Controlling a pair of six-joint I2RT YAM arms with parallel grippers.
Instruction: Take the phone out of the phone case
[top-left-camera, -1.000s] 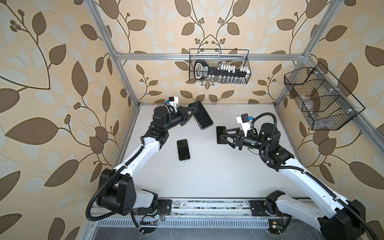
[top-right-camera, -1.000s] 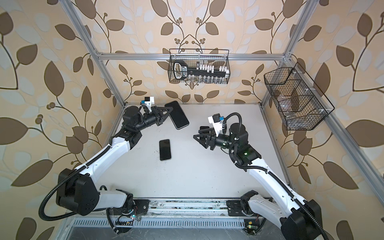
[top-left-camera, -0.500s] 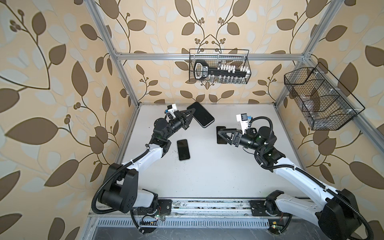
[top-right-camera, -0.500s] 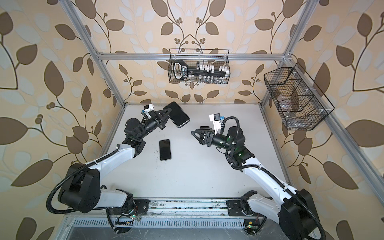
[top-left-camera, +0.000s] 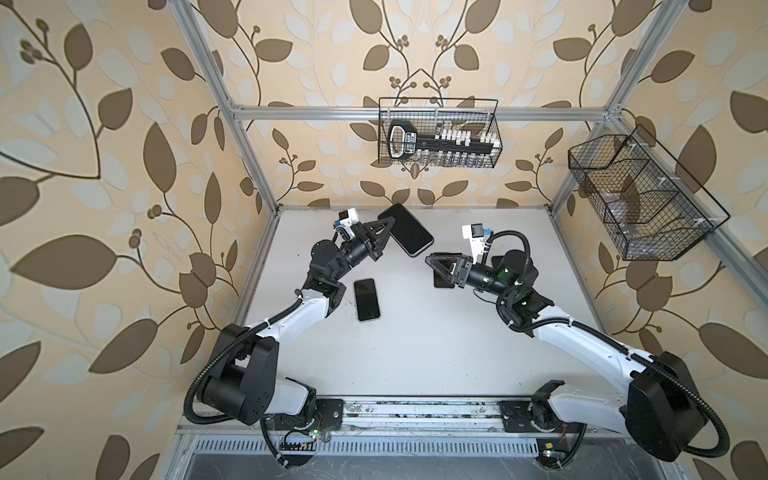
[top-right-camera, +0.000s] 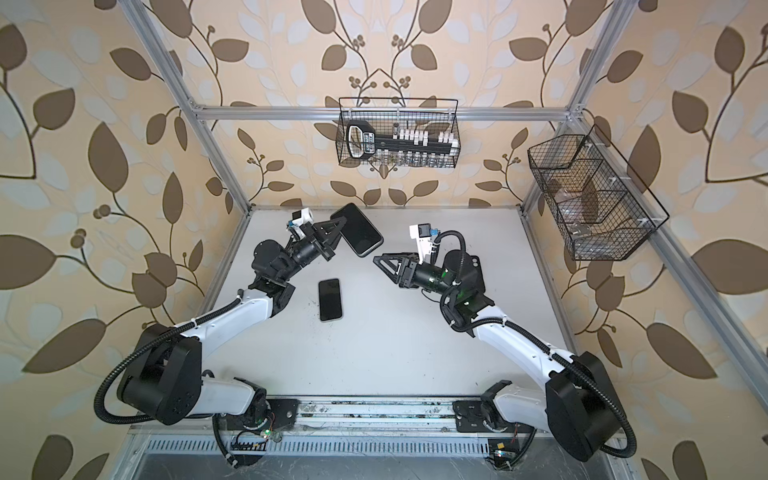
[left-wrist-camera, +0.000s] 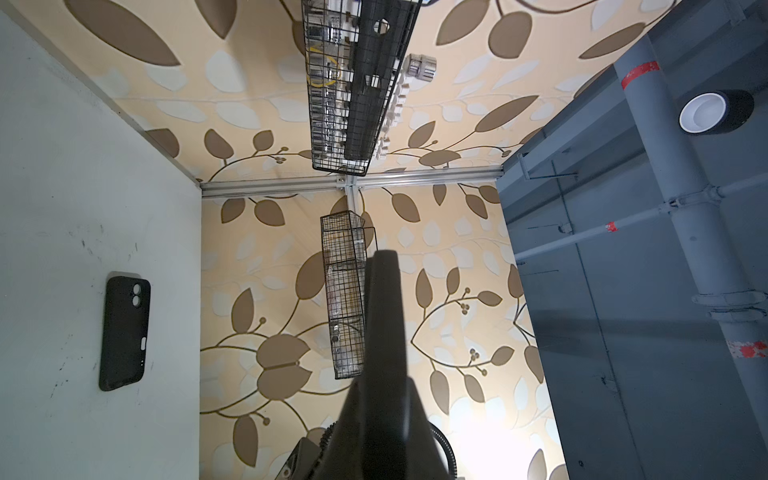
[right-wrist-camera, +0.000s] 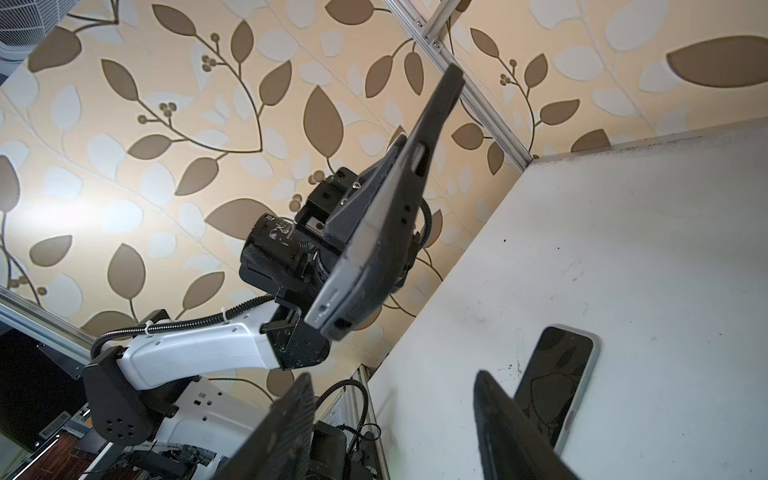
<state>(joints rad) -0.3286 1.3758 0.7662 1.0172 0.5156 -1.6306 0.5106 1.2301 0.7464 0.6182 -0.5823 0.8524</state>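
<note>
The cased phone (top-left-camera: 407, 236) hangs tilted in the air over the back of the table (top-left-camera: 436, 357), left of centre. Its glossy screen faces the camera in both top views, and its matte black case (right-wrist-camera: 374, 249) is turned down toward the right wrist camera. The left gripper (top-left-camera: 387, 229) is clamped on it near one long edge, one finger on the screen side and one on the case back. The right gripper (top-left-camera: 431, 258) sits near the phone's lower corner, jaws apart and empty, pointing at it. This looks like the approach for the pull-out. It would go best if the right jaws caught the case lip at a corner away from the left fingers and peeled it back. A straight tug would fight a pinch that presses phone and case together. Below on the table lie an uncased phone (top-left-camera: 367, 299) and, partly behind the right arm, an empty black case (top-right-camera: 473, 266), both well apart from the work.
</note>
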